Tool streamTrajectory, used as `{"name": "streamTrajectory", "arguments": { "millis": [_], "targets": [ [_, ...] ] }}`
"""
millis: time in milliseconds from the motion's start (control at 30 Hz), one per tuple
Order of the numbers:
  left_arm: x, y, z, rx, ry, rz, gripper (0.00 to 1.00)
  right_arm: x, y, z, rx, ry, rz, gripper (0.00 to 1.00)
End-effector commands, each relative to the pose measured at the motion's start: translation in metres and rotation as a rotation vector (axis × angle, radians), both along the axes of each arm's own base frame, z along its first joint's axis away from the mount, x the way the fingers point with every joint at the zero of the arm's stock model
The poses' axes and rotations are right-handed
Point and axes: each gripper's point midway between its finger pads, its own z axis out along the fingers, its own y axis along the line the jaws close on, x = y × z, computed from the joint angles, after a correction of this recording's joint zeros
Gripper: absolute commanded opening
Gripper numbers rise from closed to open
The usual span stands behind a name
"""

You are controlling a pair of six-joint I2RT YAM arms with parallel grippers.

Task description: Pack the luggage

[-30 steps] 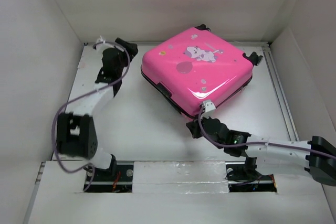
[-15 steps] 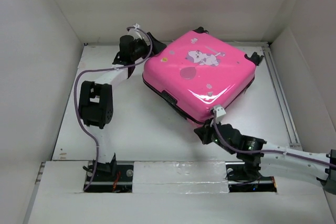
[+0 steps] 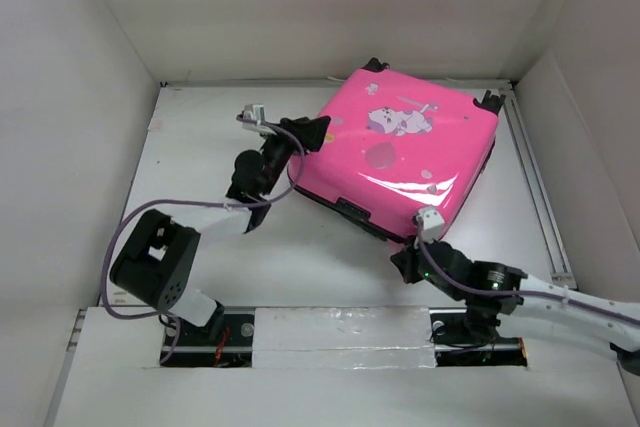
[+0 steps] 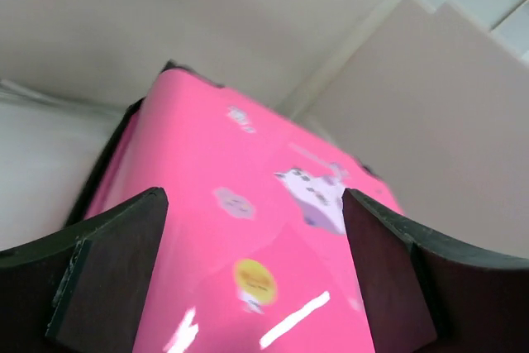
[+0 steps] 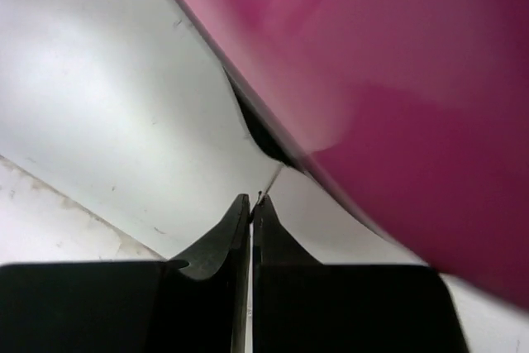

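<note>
A: Where is the small hot-pink hard-shell suitcase [image 3: 400,152] now?
B: It lies flat and closed on the white counter [image 3: 300,267], sticker side up, in the far right part. Its black wheels [image 3: 489,99] point to the far side.
A: Why are both arms so close to it?
B: The left claw [image 3: 312,133] stands wide open at the left corner of the shell, probably to steady or push the case. The right claw [image 3: 407,261] is fully closed at the near corner, beside the dark seam. A thin strip goes from its tips toward the seam, maybe a zipper pull, but one cannot tell whether it is pinched.
A: What differs from one second ago?
B: The case has turned and slid toward the right wall. The left arm was then farther left, close beside the case. The right claw has followed the near corner.
</note>
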Motion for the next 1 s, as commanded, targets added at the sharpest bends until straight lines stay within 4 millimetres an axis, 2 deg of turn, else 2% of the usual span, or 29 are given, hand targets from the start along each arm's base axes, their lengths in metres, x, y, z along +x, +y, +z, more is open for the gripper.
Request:
{"name": "streamTrajectory", "arguments": {
  "millis": [0,33,67,100,133,167,200,267,333,367,433,467,500,533,567,600,633,667,700,733,767,800,833,867,900,967],
  "targets": [
    [-0.123,-0.085,-0.135,0.117,0.441,-0.39,0.82,-0.01,0.086,0.064,0.234,-0.032,0.248,0.0],
    [-0.129,-0.088,-0.138,0.126,0.451,-0.402,0.82,-0.009,0.102,0.054,0.174,-0.027,0.288,0.0],
    [-0.133,-0.091,-0.133,0.111,0.452,-0.413,0.82,-0.008,0.114,0.058,0.166,-0.037,0.307,0.0],
    [-0.135,-0.089,-0.133,0.093,0.446,-0.415,0.82,-0.011,0.132,0.081,0.191,-0.069,0.347,0.0],
    [-0.136,-0.091,-0.129,0.077,0.439,-0.426,0.82,-0.013,0.146,0.071,0.136,-0.058,0.375,0.0],
    [-0.138,-0.089,-0.129,0.07,0.447,-0.426,0.82,-0.015,0.151,0.073,0.106,-0.067,0.385,0.0],
    [-0.138,-0.089,-0.129,0.07,0.447,-0.426,0.82,-0.016,0.158,0.085,0.101,-0.105,0.37,0.0],
    [-0.141,-0.091,-0.128,0.056,0.463,-0.444,0.82,-0.013,0.16,0.091,0.12,-0.122,0.357,0.0],
    [-0.148,-0.096,-0.125,0.051,0.45,-0.48,0.81,-0.008,0.16,0.081,0.143,-0.136,0.341,0.0],
    [-0.154,-0.101,-0.125,0.056,0.45,-0.498,0.81,-0.005,0.166,0.081,0.163,-0.132,0.351,0.0],
    [-0.151,-0.103,-0.122,0.056,0.449,-0.476,0.81,-0.003,0.183,0.089,0.191,-0.141,0.384,0.0],
    [-0.152,-0.102,-0.119,0.061,0.44,-0.477,0.81,-0.002,0.186,0.085,0.179,-0.135,0.385,0.0],
    [-0.145,-0.095,-0.113,0.052,0.433,-0.455,0.81,0.001,0.186,0.08,0.164,-0.134,0.371,0.0],
    [-0.13,-0.076,-0.096,0.038,0.395,-0.39,0.81,0.002,0.186,0.08,0.168,-0.13,0.359,0.0],
    [-0.124,-0.062,-0.103,0.089,0.412,-0.337,0.81,0.001,0.178,0.071,0.152,-0.126,0.351,0.0],
    [-0.116,-0.049,-0.098,0.108,0.402,-0.281,0.81,0.001,0.172,0.077,0.175,-0.132,0.337,0.0],
    [-0.097,-0.024,-0.074,0.09,0.351,-0.164,0.82,-0.001,0.167,0.075,0.177,-0.133,0.337,0.0],
    [-0.086,-0.013,-0.058,0.089,0.327,-0.113,0.83,-0.001,0.157,0.066,0.152,-0.127,0.325,0.0],
    [-0.08,-0.001,-0.056,0.126,0.328,-0.073,0.85,0.0,0.15,0.066,0.141,-0.13,0.309,0.0],
    [-0.073,0.006,-0.044,0.133,0.312,-0.048,0.86,0.0,0.135,0.072,0.131,-0.129,0.28,0.0],
    [-0.05,0.024,-0.017,0.115,0.28,0.033,0.86,0.006,0.122,0.073,0.123,-0.14,0.219,0.0],
    [-0.042,0.033,-0.013,0.119,0.294,0.062,0.86,0.009,0.113,0.08,0.128,-0.156,0.19,0.0],
    [-0.033,0.041,-0.007,0.109,0.287,0.089,0.86,0.012,0.101,0.096,0.156,-0.185,0.155,0.0],
    [-0.017,0.054,-0.008,0.09,0.294,0.14,0.86,0.021,0.081,0.089,0.103,-0.185,0.096,0.01],
    [-0.007,0.057,0.0,0.079,0.28,0.167,0.86,0.042,0.061,0.107,0.11,-0.217,-0.015,0.04],
    [0.013,0.058,-0.001,0.1,0.291,0.207,0.86,0.062,0.028,0.128,0.103,-0.248,-0.118,0.11]
  ]
}}
